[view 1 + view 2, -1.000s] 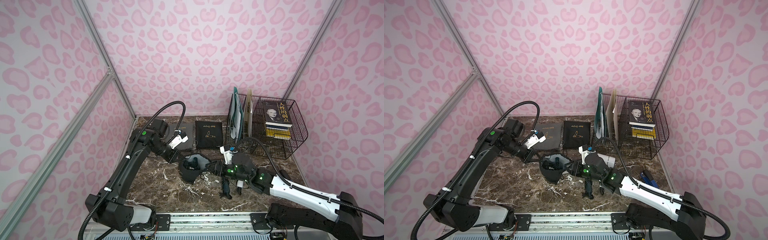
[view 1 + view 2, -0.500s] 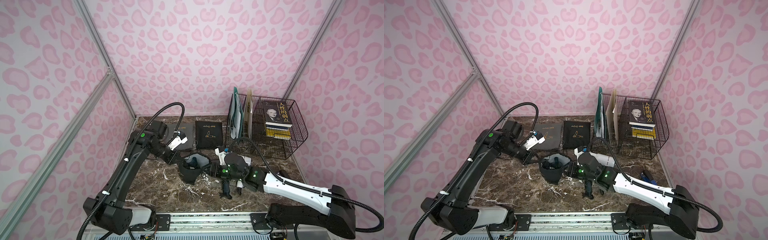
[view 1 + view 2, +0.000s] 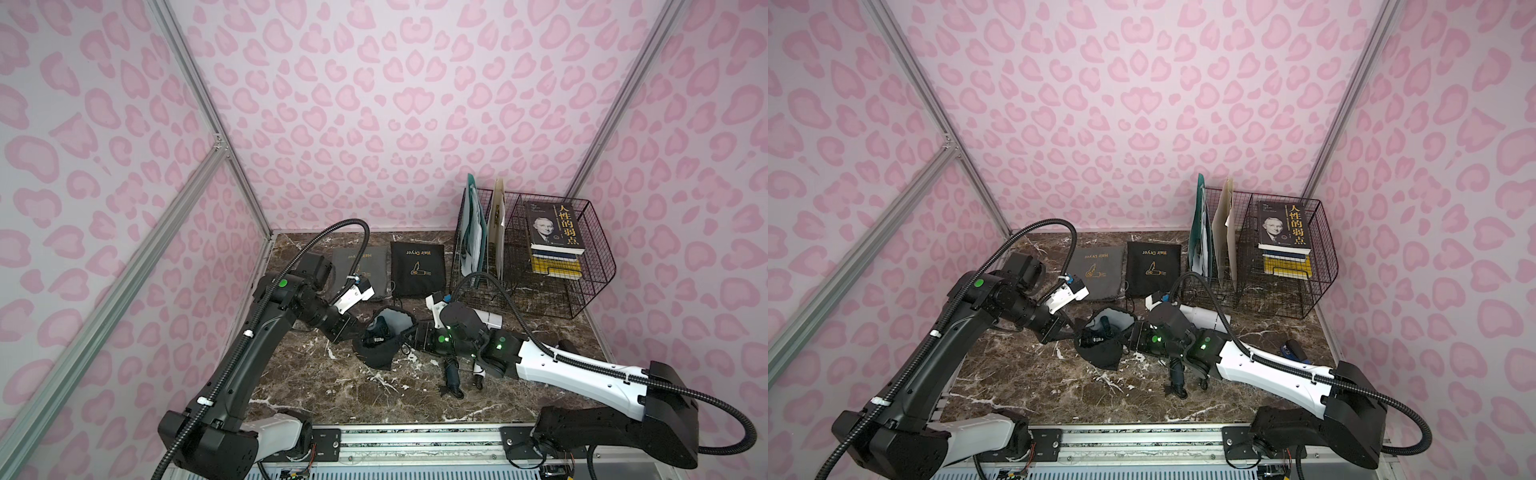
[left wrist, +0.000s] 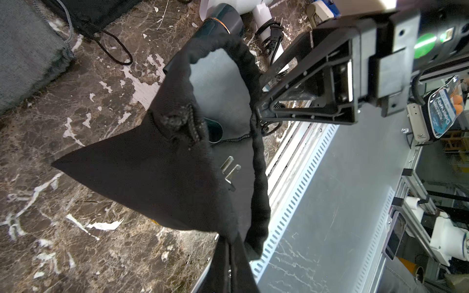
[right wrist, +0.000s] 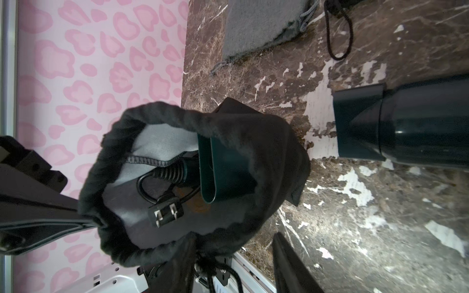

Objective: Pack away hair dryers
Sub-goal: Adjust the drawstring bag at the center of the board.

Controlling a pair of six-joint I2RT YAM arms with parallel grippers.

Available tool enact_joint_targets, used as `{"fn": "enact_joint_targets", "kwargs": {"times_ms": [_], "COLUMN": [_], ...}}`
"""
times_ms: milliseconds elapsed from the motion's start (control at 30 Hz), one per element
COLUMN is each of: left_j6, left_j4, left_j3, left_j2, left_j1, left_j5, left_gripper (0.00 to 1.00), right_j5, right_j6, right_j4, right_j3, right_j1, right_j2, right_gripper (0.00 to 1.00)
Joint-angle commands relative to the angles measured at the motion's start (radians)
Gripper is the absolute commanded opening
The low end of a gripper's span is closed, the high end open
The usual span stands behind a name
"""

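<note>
A dark teal plastic hair dryer (image 5: 224,165) is contained in the black fabric pouch (image 5: 269,142), which is clamped at nine o'clock by the left gripper (image 5: 91,222). The right gripper (image 4: 261,96) is seen half-open. The plug prongs (image 5: 166,211) are shown in wrist views only.

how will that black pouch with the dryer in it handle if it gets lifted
Probably floppy: the black pouch sags to a point below the rim pinched by the left gripper. Likely bottom-heavy, since a hair dryer lies inside, so it may swing.
</note>
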Motion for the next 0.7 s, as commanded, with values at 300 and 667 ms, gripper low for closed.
{"fn": "enact_joint_targets", "kwargs": {"times_ms": [300, 667], "left_j6": [0.014, -0.031], "left_j4": [0.023, 0.053], "left_j3": [-0.053, -0.077], "left_j2": [-0.054, -0.069], "left_j1": [0.001, 0.000], "left_j5": [-0.006, -0.108], "left_gripper": [0.02, 0.02], "right_j5": [-0.023, 0.000], "right_j6": [-0.045, -0.101], "right_j4": [0.001, -0.082], "right_j3": [0.068, 0.136], "right_j1": [-0.002, 0.004], "right_j2": [0.070, 0.149], "right_gripper": [0.49, 0.30]}}
